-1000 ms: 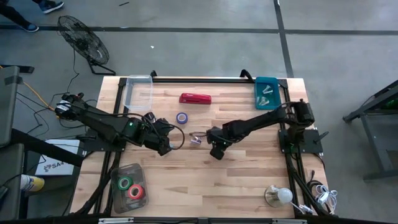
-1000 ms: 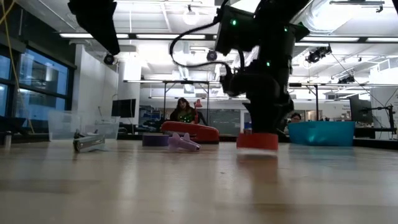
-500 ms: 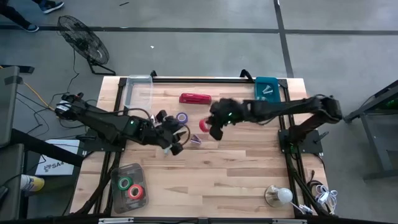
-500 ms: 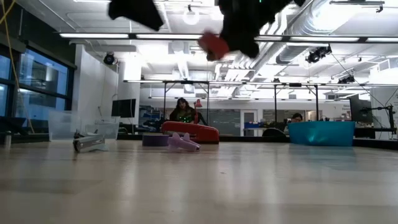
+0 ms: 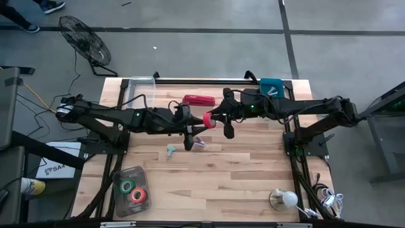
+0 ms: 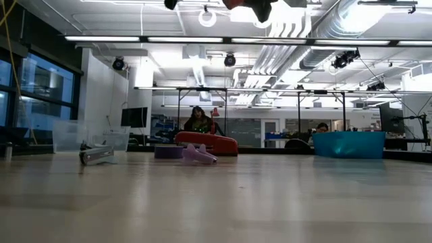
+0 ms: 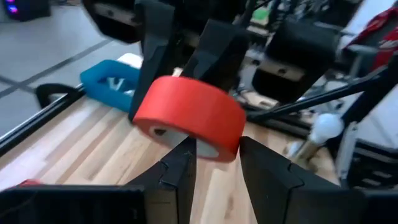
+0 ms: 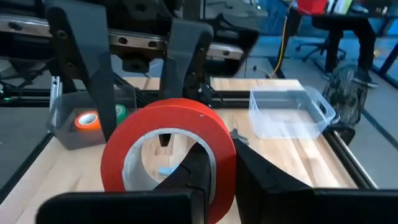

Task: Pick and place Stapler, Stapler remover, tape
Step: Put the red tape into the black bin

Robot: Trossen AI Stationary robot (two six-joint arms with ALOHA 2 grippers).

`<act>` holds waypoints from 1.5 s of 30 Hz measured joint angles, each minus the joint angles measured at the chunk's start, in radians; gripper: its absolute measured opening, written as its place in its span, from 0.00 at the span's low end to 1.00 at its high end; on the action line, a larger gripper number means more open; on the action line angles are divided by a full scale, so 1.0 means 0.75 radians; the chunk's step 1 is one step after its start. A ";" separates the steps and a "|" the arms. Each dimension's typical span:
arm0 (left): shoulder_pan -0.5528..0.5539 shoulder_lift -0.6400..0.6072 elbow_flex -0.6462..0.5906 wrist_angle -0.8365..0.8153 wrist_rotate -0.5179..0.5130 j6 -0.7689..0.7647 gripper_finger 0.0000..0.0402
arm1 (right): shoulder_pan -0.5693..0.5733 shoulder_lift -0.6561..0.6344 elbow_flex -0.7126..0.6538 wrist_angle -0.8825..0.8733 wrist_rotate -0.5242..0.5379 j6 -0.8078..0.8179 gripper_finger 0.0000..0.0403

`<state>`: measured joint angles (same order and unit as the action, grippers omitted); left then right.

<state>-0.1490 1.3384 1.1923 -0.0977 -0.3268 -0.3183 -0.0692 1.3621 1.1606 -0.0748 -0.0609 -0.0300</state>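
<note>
The red tape roll (image 5: 208, 120) hangs in the air over the table's middle, held by my right gripper (image 5: 214, 120), which is shut on it. My left gripper (image 5: 199, 125) is open and reaches in from the left, with its fingers (image 7: 180, 168) on either side of the roll's lower edge (image 7: 205, 148). The long red stapler (image 5: 199, 100) lies flat on the table toward the far edge. In the low view a purple tape roll (image 6: 168, 152) sits beside the stapler (image 6: 206, 142). A green and a red roll lie in the clear tub (image 5: 131, 190). My right gripper (image 8: 221, 158) holds the red roll by its wall (image 8: 224, 146), with one finger inside the ring and one outside. The roll is lifted clear of the table and stands on edge beyond the fingers. My left gripper (image 7: 214, 152) brackets the roll's lower edge; whether it touches, I cannot tell.
A pale claw-shaped piece (image 5: 171, 149) and a purplish piece (image 5: 199, 144) lie on the table below the grippers. A clear bin (image 5: 140, 92) stands at the far left corner and a teal bin (image 5: 271, 88) at the far right. A lamp (image 5: 283, 199) sits near the right front.
My right gripper has lifted the red roll off the table, carrying it up and toward the far edge. My left gripper has risen and moved right, toward the roll, until its open fingers stand around the roll's edge.
</note>
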 joint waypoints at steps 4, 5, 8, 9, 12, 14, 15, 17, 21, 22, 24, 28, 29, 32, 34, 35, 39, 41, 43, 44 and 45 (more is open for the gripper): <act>0.009 0.000 -0.001 0.054 0.047 0.000 0.30 | 0.002 -0.002 0.000 0.038 0.000 -0.037 0.08; 0.009 0.000 -0.001 0.069 0.049 0.000 0.30 | 0.001 -0.002 0.000 0.058 0.001 -0.043 0.08; 0.009 0.000 -0.001 0.119 0.057 0.001 0.30 | -0.013 -0.002 0.000 0.115 -0.013 -0.051 0.08; 0.009 0.000 -0.001 0.136 0.060 0.001 0.30 | -0.017 -0.002 0.000 0.130 -0.014 -0.052 0.08; 0.011 0.000 -0.001 0.181 0.065 0.000 0.30 | -0.033 -0.003 0.002 0.153 -0.018 -0.071 0.08; 0.011 0.000 -0.001 0.199 0.063 0.000 0.30 | -0.044 -0.003 0.002 0.163 -0.022 -0.075 0.08; 0.011 0.000 -0.001 0.207 0.063 0.000 0.30 | -0.049 -0.003 0.002 0.168 -0.028 -0.076 0.08; 0.011 0.000 -0.001 0.218 0.063 0.000 0.30 | -0.060 -0.003 0.002 0.184 -0.051 -0.076 0.08; 0.011 0.001 -0.001 0.252 0.055 0.000 0.30 | -0.077 -0.002 0.002 0.222 -0.073 -0.091 0.08; 0.011 0.001 -0.001 0.265 0.055 0.000 0.30 | -0.081 -0.002 0.002 0.230 -0.074 -0.101 0.08; 0.011 0.001 -0.001 0.288 0.054 0.001 0.30 | -0.085 -0.002 0.002 0.247 -0.076 -0.108 0.08; 0.010 0.001 -0.001 0.297 0.048 0.001 0.29 | -0.091 0.017 0.003 0.288 -0.102 -0.117 0.08; 0.010 0.001 -0.001 0.296 0.044 0.001 0.28 | -0.091 0.019 0.003 0.292 -0.100 -0.122 0.08; 0.010 0.001 -0.001 0.300 0.038 0.001 0.21 | -0.091 0.028 0.003 0.305 -0.103 -0.134 0.08; 0.010 0.001 -0.001 0.301 0.044 0.001 0.15 | -0.091 0.029 0.003 0.304 -0.115 -0.136 0.08; 0.009 0.002 -0.001 0.302 0.046 0.003 0.11 | -0.090 0.031 0.003 0.303 -0.121 -0.136 0.08; 0.007 0.001 -0.001 0.299 0.056 0.026 0.10 | -0.090 0.033 0.003 0.300 -0.129 -0.141 0.08; 0.007 0.001 -0.001 0.298 0.057 0.031 0.10 | -0.091 0.033 0.003 0.300 -0.132 -0.140 0.08; 0.007 0.001 -0.001 0.296 0.057 0.031 0.10 | -0.091 0.033 0.003 0.297 -0.140 -0.140 0.09; 0.007 0.001 -0.001 0.296 0.057 0.030 0.10 | -0.090 0.033 0.003 0.297 -0.140 -0.141 0.12; 0.007 0.001 -0.001 0.296 0.056 0.030 0.10 | -0.090 0.030 0.003 0.296 -0.135 -0.141 0.16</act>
<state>-0.1440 1.3394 1.1915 0.1241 -0.2850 -0.2960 -0.1369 1.3845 1.1625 0.1469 -0.1621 -0.1354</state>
